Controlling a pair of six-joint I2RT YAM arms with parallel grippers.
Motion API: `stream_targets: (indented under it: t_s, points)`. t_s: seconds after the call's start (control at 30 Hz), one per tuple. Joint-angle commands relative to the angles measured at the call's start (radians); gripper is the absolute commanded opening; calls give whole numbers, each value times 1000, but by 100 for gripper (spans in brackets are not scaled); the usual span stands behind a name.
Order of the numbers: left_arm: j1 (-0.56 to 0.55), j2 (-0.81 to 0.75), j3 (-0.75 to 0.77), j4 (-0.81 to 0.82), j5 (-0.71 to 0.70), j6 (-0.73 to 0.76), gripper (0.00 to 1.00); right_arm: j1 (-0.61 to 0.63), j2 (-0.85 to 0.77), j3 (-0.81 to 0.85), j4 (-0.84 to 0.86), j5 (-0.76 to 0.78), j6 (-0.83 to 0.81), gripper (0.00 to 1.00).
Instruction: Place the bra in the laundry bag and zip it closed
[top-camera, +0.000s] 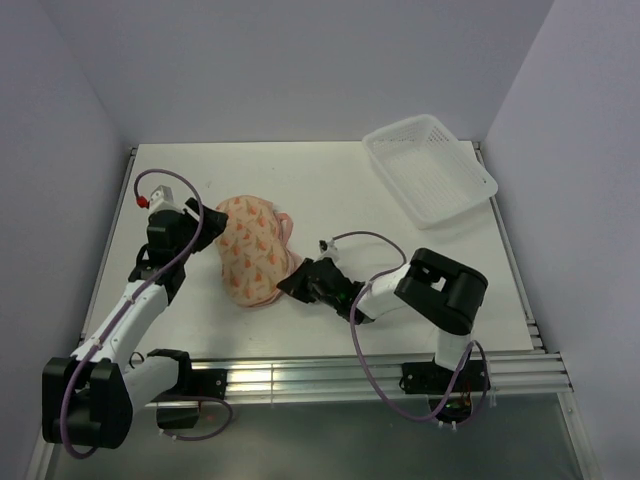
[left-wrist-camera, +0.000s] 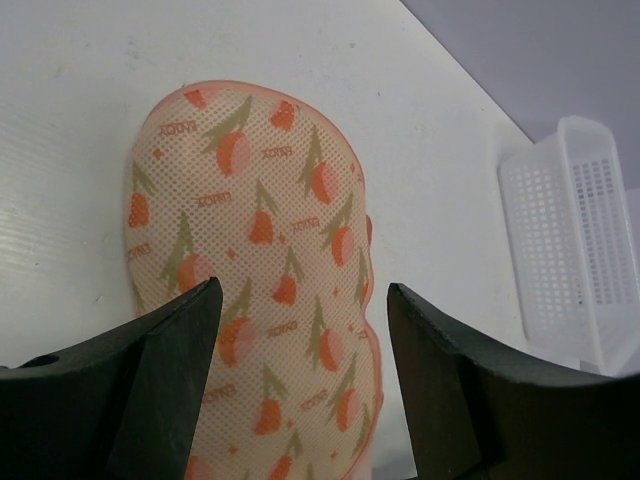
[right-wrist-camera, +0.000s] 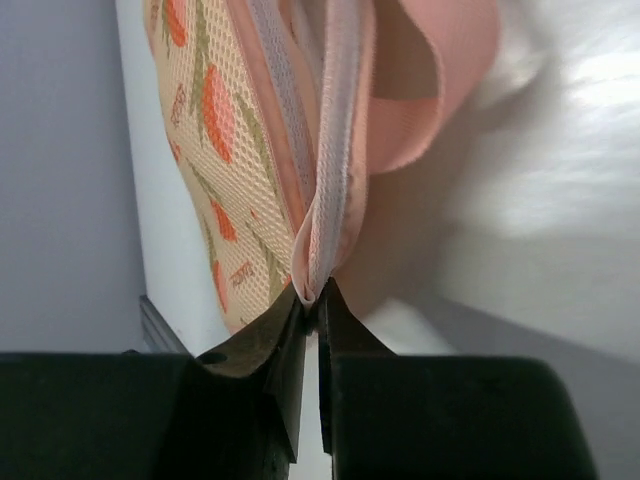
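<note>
Right gripper (right-wrist-camera: 312, 300) clamps the zipper edge (right-wrist-camera: 335, 150) of the laundry bag (top-camera: 255, 250); left gripper (left-wrist-camera: 302, 300) stands spread, facing it.

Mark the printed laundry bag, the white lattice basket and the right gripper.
cream orange-printed mesh laundry bag (top-camera: 252, 250): top view, middle of its upper panel.
white plastic lattice basket (top-camera: 432, 178): top view, bare floor.
right gripper (right-wrist-camera: 317, 300): right wrist view, fingertips shut on the bag's pink zipper edge.

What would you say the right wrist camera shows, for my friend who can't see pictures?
The right hand pinches the pale pink zipper edge of the laundry bag, its two black fingers closed on the fabric. The bag is cream mesh with orange flower prints, and a pink fabric band curls beside it above the white table.
</note>
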Motion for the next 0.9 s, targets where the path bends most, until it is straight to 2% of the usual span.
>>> stream_targets:
  t_s: [0.0,0.07,0.1,0.13,0.17,0.23,0.3,0.33,0.37,0.43,0.53,0.7,0.73,0.87]
  points:
    - [-37,-17,-13,-17,-56,29,74,-79,-76,-65,46,-50,-113,10]
    - [-49,-26,-38,-20,-67,23,74,-184,-112,-70,-27,-211,-190,8]
    - [-54,-31,-48,-20,-80,19,75,-229,-117,-57,-62,-283,-291,9]
    - [-54,-40,-59,-14,-80,18,75,-276,-119,-35,-122,-413,-349,9]
    - [-54,-40,-77,-11,-78,16,76,-321,-111,0,-305,-470,-500,12]
    - [-54,-31,-91,1,-58,21,77,-419,-88,135,-578,-512,-630,20]
    - [-55,-11,-104,4,-52,30,78,-482,-109,178,-621,-431,-697,53]
    - [-55,-5,-110,11,-54,35,78,-500,-137,195,-639,-420,-704,64]
    - [-57,0,-117,24,-57,48,79,-510,-163,207,-653,-379,-703,83]
    - [-57,32,-122,47,-63,58,81,-510,-236,218,-670,-322,-701,91]
    - [-57,94,-114,132,-55,59,81,-475,-345,162,-623,-304,-674,92]
    - [-19,267,-29,210,-95,70,81,-357,-487,-87,-462,-299,-521,90]
    - [-8,295,-13,224,-78,68,80,-305,-491,-108,-421,-288,-496,89]
    - [21,378,45,265,-97,81,75,-248,-479,-193,-284,-244,-337,89]
